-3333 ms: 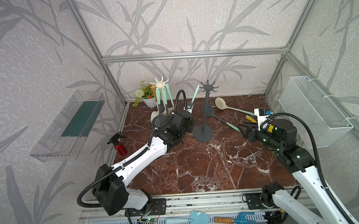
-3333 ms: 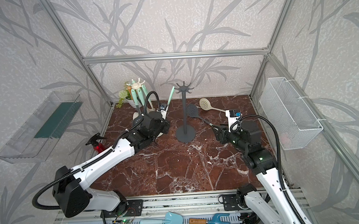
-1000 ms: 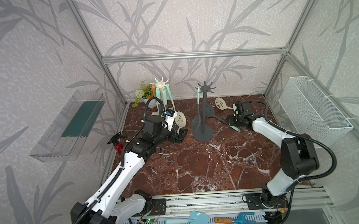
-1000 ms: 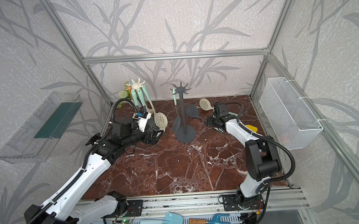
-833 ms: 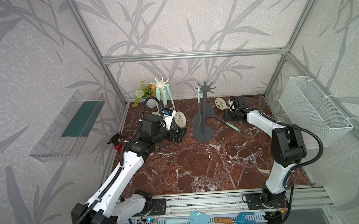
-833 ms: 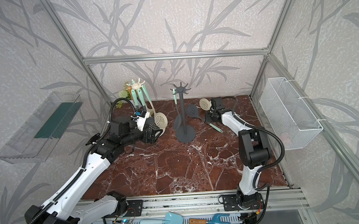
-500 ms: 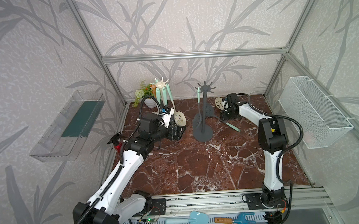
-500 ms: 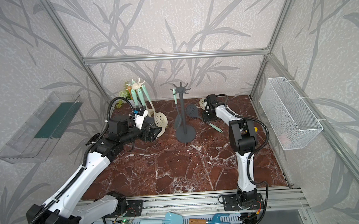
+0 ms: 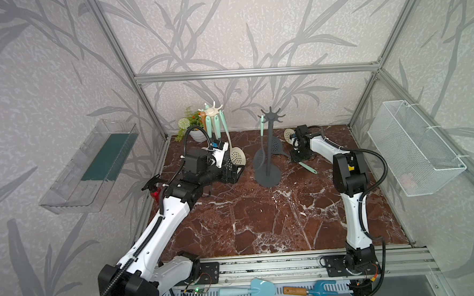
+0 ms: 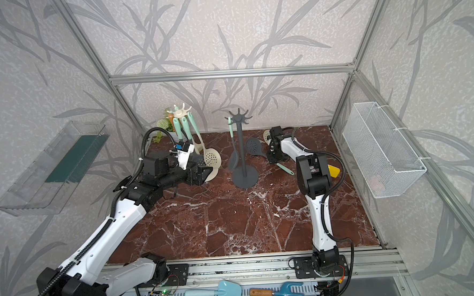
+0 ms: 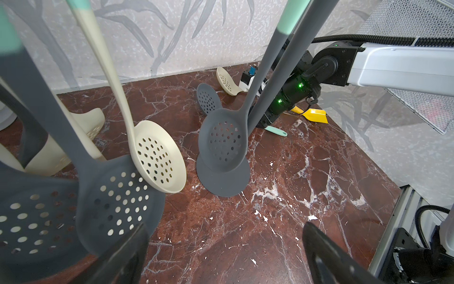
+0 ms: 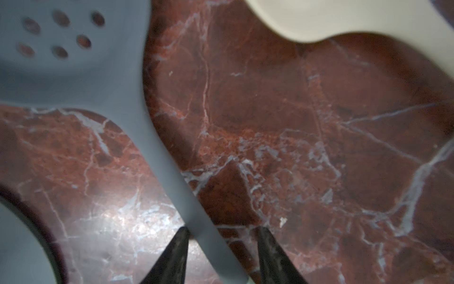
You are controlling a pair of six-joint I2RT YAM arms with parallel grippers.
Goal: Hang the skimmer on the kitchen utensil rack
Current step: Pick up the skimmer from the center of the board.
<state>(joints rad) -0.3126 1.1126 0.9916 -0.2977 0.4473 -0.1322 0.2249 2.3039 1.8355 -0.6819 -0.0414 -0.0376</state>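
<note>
We see the marble table (image 9: 262, 222) across the lower middle of both top views. At centre stands the dark rack (image 9: 268, 152). Just right of it lies the grey skimmer (image 9: 277, 145), its handle inside the narrow right gripper (image 12: 221, 228), one side not touching. The left gripper (image 11: 226, 258) is wide, holding nothing.

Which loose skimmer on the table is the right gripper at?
The grey skimmer: its handle runs between the right gripper's jaws in the wrist view. The cream skimmer lies apart.
</note>
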